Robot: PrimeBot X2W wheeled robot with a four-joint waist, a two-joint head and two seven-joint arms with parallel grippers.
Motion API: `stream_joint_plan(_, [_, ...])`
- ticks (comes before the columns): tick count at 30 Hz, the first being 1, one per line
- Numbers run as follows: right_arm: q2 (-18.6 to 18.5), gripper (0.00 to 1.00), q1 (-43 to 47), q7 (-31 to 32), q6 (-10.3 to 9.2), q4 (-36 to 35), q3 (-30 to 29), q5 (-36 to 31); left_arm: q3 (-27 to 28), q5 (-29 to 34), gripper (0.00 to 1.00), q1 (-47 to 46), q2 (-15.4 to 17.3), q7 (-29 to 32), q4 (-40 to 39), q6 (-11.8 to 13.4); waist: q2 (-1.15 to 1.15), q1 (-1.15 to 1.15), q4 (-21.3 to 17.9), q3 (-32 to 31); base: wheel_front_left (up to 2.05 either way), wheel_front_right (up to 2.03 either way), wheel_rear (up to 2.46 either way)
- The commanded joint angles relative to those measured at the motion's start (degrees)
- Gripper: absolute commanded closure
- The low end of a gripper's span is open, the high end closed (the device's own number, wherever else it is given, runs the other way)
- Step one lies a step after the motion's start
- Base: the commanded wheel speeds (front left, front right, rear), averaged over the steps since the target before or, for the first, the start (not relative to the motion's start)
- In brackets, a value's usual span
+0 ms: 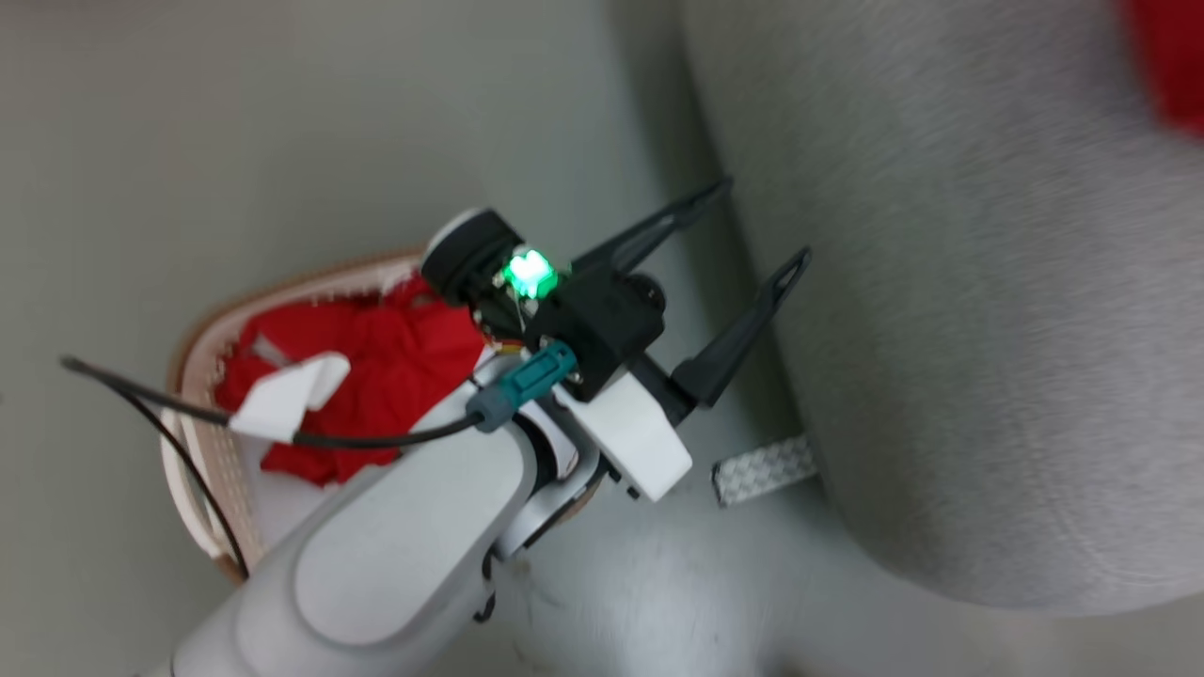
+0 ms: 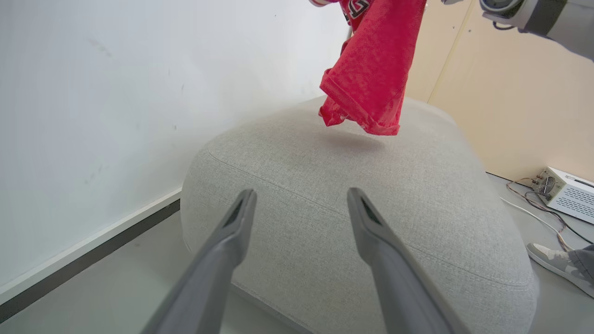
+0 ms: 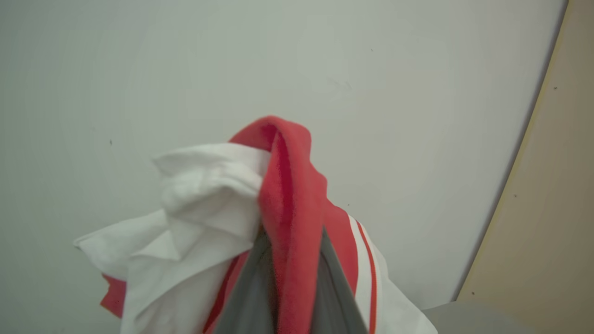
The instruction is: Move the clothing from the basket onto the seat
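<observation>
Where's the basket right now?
Head view, lower left: the basket sits on the floor left of the seat, partly behind the left arm, with red clothing inside.

clothing: red, white panels, thin stripes | basket: white, brown rim | seat: light grey weave

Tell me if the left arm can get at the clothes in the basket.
Probably yes: the left gripper is open and empty, and the clothes lie uncovered in the basket. It points at the sofa, so it must turn first.
</observation>
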Motion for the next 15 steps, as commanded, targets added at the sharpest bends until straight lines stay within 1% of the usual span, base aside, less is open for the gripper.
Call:
stream_joint_plan(1, [-1.3,1.0,-3.07,0.06,-0.13,2.44,-3.59,-2.98,0.42,0.6,0.0,-2.0,0.1,-0.36,-0.49,-0.35,0.0,-0.03,4.45,10.02,0.0,0.0,0.0])
stream_joint_plan(3, [-1.95,1.0,-5.4,-0.01,-0.13,5.52,-6.85,-5.96,0.7,0.67,0.0,-3.01,-0.15,-1.09,-0.66,-0.46,0.0,-0.03,5.52,12.04,0.0,0.0,0.0])
stream_joint_plan(5, [-1.62,1.0,-6.54,-0.5,-0.13,8.53,-9.53,-8.69,0.94,0.66,0.0,-3.63,-0.24,-2.01,-0.5,-0.47,0.0,-0.03,6.5,13.59,0.0,0.0,0.0])
stream_joint_plan(8, [0.55,1.0,-5.85,-1.2,-0.13,12.55,-13.26,-12.0,1.21,0.64,0.0,-3.87,-0.04,-3.63,0.3,-0.64,0.0,-0.03,7.36,14.88,0.0,0.0,0.0])
stream_joint_plan(9, [1.46,0.61,-4.99,-1.28,-0.13,13.81,-14.51,-13.07,1.37,0.92,0.0,-3.86,0.24,-4.43,0.72,-0.46,0.0,-0.03,7.49,15.0,0.0,0.0,0.0])
stream_joint_plan(10, [2.5,0.0,-4.01,-1.41,-0.13,14.96,-15.86,-13.85,1.48,1.09,0.0,-3.74,0.59,-5.08,1.23,-0.27,0.0,-0.03,7.56,15.01,0.0,0.0,0.0])
stream_joint_plan(12, [4.62,0.0,-2.54,-1.67,-0.14,16.12,-18.4,-15.34,1.77,0.61,0.0,-2.74,0.81,-6.12,2.48,-0.1,0.0,-0.03,7.62,14.54,0.0,0.0,0.0])
stream_joint_plan(15, [8.02,0.0,0.47,-1.63,-0.14,12.68,-20.38,-15.86,2.34,0.12,0.0,-1.53,1.58,-7.71,4.16,0.37,0.0,-0.03,7.52,13.14,0.0,0.0,0.0])
